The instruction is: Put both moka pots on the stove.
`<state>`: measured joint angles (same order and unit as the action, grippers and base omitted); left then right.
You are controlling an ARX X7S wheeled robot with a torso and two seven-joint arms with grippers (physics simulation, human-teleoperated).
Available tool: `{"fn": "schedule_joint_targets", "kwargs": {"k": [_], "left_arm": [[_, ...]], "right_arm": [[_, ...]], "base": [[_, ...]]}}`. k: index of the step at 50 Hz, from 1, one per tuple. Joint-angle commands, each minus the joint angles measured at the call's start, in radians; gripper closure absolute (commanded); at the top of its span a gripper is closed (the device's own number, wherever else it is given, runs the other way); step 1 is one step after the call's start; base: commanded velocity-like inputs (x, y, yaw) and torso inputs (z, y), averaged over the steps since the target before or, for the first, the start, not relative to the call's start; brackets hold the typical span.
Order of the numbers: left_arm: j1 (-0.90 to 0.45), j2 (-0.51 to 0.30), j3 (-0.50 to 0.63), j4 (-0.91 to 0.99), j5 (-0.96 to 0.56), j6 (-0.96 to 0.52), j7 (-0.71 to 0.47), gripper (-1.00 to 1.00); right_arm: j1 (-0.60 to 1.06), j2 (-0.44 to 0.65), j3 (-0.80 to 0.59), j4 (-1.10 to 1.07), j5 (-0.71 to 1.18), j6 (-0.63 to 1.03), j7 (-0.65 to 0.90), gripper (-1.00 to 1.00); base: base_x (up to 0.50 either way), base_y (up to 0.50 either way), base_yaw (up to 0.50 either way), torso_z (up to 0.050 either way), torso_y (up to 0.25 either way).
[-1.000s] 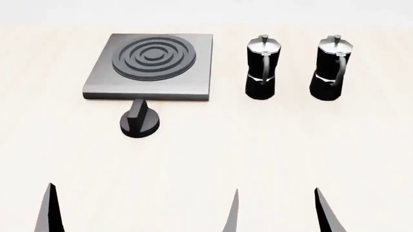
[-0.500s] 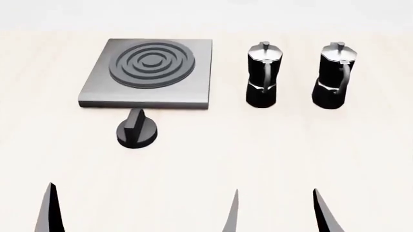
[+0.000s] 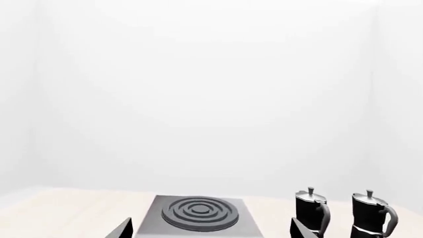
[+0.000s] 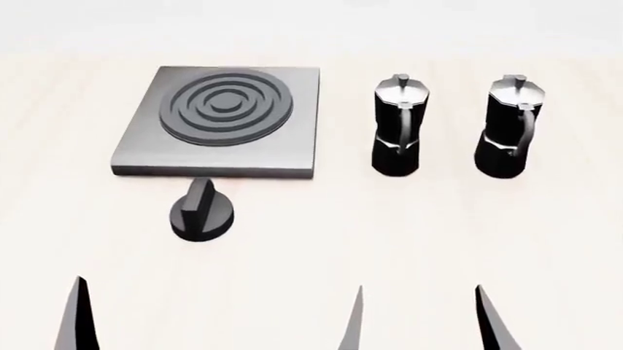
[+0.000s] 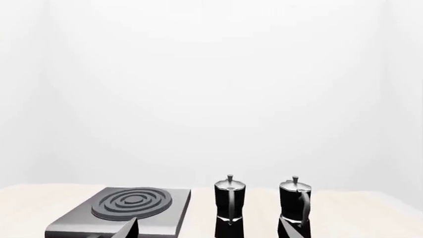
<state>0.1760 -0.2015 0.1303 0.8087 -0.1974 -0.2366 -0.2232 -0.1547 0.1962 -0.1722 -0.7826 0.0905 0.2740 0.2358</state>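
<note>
Little of either gripper is on show. In the head view only dark pointed fingertips rise from the near edge: one (image 4: 78,313) at the left for the left gripper, its partner cut off by the frame, and two (image 4: 352,321) for the right gripper (image 4: 419,321). The arms and gripper bodies are out of frame. In the left wrist view the left gripper (image 3: 210,230) shows as two finger tips at the picture's lower edge, set wide apart. The right pair stands equally spread. Both grippers are wide open, hold nothing and touch nothing; they sit well short of every object.

The stove (image 4: 219,120) lies flat on the pale table (image 4: 409,240), far and left, its ringed burner bare. The round black dial knob (image 4: 201,211) stands just near of the stove's front edge, apart from it. The two moka pots stand upright on the table to the right of the stove, side by side and apart from each other: the left moka pot (image 4: 396,125) near the stove's right edge, the right moka pot (image 4: 508,127) further right. Handles face near. The wrist views crop the pot bases.
</note>
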Motion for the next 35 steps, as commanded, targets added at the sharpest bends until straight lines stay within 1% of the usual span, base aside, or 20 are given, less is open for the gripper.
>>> {"fn": "schedule_joint_targets", "kwargs": {"k": [1, 35], "left_arm": [[-0.001, -0.008, 0.005, 0.002, -0.012, 0.000, -0.007, -1.00], [-0.006, -0.043, 0.029, -0.008, -0.032, 0.019, -0.045, -1.00]], "right_arm": [[0.003, 0.008, -0.004, -0.001, 0.002, 0.001, 0.011, -1.00], [0.007, 0.026, -0.029, 0.015, 0.009, -0.008, 0.032, -1.00]], "base": [[0.11, 0.00, 0.00, 0.000, 0.000], [0.11, 0.00, 0.00, 0.000, 0.000]]}}
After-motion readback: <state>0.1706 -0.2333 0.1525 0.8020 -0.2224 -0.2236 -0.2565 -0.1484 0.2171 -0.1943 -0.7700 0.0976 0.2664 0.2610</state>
